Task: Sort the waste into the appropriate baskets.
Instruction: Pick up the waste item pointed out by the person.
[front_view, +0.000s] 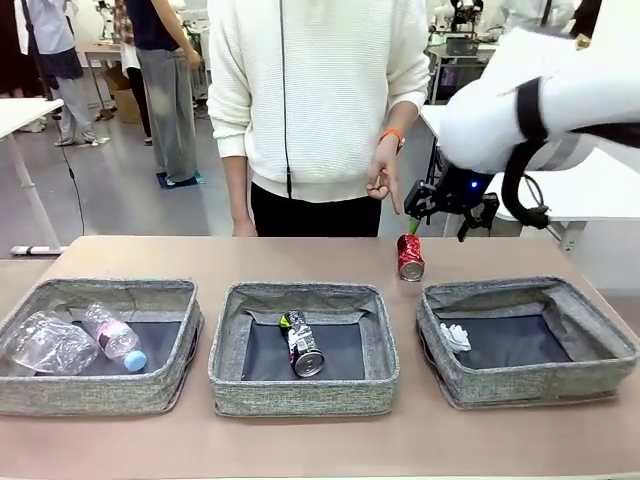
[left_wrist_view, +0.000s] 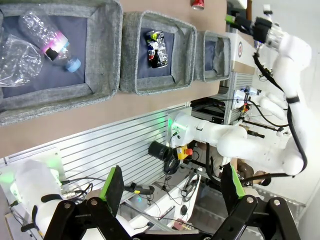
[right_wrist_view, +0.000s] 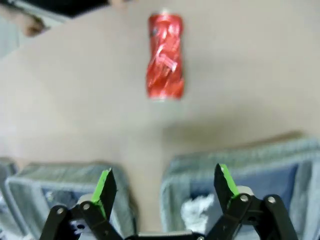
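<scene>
Now, operator, your notes, left to right.
Left bin (front_view: 170, 290): crushed bottle (front_view: 45, 343) lies at its left end, touching the capped bottle (front_view: 112, 336), whose blue cap points toward your side.
Left gripper (left_wrist_view: 170, 192): your left wrist view shows both green-padded fingers (left_wrist_view: 114, 189) set wide apart, nothing between them; it hangs off the table edge over the robot's frame, with all three bins in a row beyond it.
Middle bin (front_view: 300, 292): black-silver can (front_view: 304, 346) lies on its side on the dark bottom, silver end toward you.
Red can (front_view: 410, 257): lies on its side on the bare table (front_view: 140, 255), behind the gap between the middle and right bins, touching neither.
Person's hand (front_view: 383, 183): hangs above the red can, one finger pointing down at it, not touching.
Right gripper (front_view: 452, 200): hovers over the table, just right of the red can and above it; you see its fingers (right_wrist_view: 104, 190) spread wide and empty in the right wrist view, the can lying ahead between them, blurred.
Right bin (front_view: 600, 320): paper wad (front_view: 456, 336) sits at its left end against the wall.
</scene>
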